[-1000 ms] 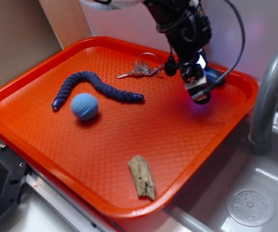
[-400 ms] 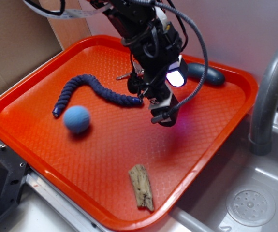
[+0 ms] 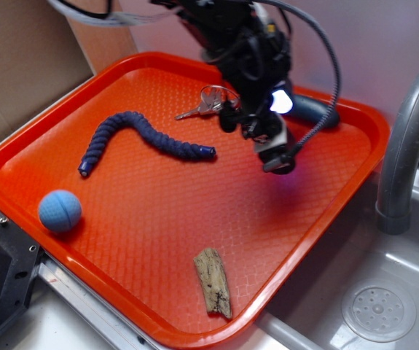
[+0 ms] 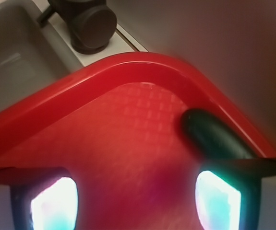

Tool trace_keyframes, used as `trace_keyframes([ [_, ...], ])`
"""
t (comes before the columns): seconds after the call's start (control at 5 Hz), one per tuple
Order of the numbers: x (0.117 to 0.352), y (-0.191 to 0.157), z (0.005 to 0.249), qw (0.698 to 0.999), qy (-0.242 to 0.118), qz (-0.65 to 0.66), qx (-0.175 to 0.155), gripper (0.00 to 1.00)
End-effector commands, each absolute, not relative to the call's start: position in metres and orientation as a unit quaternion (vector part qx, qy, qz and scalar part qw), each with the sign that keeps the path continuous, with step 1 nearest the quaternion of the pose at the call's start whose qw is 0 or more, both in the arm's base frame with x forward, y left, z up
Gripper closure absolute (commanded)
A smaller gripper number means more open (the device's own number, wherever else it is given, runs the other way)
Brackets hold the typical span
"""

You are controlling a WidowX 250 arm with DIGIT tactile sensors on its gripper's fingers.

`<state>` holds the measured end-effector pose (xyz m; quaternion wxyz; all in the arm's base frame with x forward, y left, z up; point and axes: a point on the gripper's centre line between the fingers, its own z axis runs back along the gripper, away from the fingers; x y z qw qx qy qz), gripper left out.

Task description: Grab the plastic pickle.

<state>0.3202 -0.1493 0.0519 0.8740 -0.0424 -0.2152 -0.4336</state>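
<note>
The gripper (image 3: pixel 276 154) is hanging open and empty near the pickle (image 4: pixel 214 136); smooth, stiff and likely slippery, it is best taken across its middle.

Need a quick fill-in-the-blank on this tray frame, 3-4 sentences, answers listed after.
1. The plastic pickle lies in the tray's far ____ corner, as the exterior view shows it.
2. The claw is ____, with nothing between its fingers.
3. The light-blue ball rests against the tray's ____ rim in the exterior view.
4. The keys lie beside the twisted ____.

Missing words: right; open; left; rope
</note>
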Motion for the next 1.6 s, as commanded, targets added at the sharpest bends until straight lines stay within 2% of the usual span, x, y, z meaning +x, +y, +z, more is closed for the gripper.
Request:
trace_keyframes([
  [0.0, 0.356, -0.161, 0.051, 0.887, -0.301, -0.347, 0.032, 0.0],
  [0.2, 0.357, -0.169, 0.055, 0.869, -0.331, -0.366, 0.036, 0.0],
  [0.4, 0.355, -0.168, 0.052, 0.871, -0.313, -0.379, -0.004, 0.0],
  [0.6, 0.342, -0.168, 0.058, 0.863, -0.281, -0.411, -0.081, 0.0],
  [0.8, 0.321, -0.163, 0.075, 0.844, -0.245, -0.441, -0.182, 0.0],
  [1.0, 0.307, -0.159, 0.084, 0.842, -0.228, -0.448, -0.195, 0.0],
  [1.4, 0.296, -0.169, 0.091, 0.839, -0.216, -0.47, -0.167, 0.0],
])
